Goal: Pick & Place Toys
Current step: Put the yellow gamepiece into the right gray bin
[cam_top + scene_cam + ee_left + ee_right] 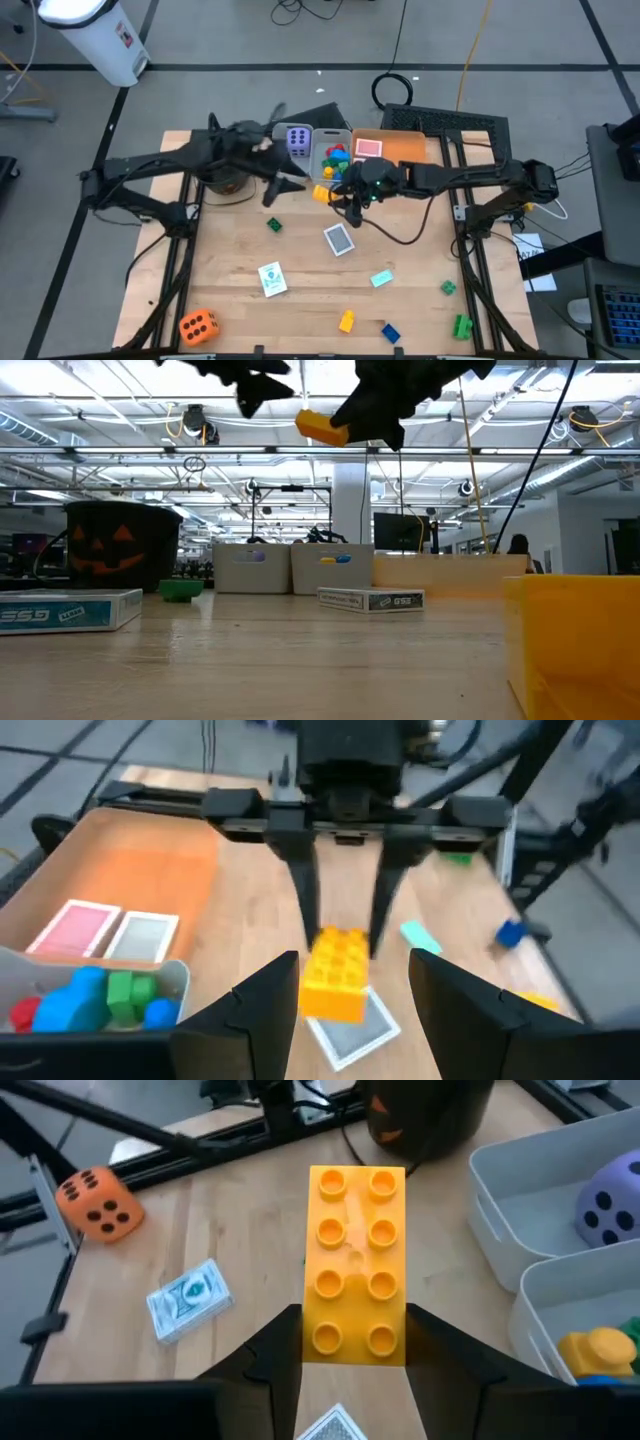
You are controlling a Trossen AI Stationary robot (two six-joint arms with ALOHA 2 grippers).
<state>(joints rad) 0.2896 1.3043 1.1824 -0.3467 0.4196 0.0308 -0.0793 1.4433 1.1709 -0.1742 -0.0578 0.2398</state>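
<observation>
Yellow brick (pixel 355 1263) pinched lengthwise between right gripper (pixel 355 1342) fingers, lifted clear of the table (pixel 300 280). Grey bins (pixel 560 1230) just beside it, purple die (pixel 608 1202) inside one. Left gripper (pixel 345 990) faces it close by, jaws parted, holding nothing.

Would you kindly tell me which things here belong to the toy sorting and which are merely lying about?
Job:
yellow brick in right gripper
orange die
purple die
picture cards
green bricks

Lying about:
pumpkin bucket
grey bins
orange tray
</observation>
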